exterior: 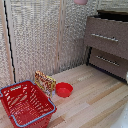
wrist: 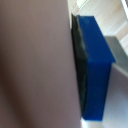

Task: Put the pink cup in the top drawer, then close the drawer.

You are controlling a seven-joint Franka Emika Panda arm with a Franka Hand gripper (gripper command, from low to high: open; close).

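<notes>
Standing at the exterior view's right, chest (exterior: 107, 40) is showing its top drawer (exterior: 107, 36) slightly open; cup (exterior: 80, 2) is hanging cropped at the frame top. Blue fingertip (wrist: 95, 70) is pressing pink, jaws clamped on cup.

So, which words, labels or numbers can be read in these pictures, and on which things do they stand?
None can be read.
The flat packet beside the red bowl bears orange and yellow print, too blurred to read.
The red basket, the chest of drawers and the wrist view show no text.
</notes>
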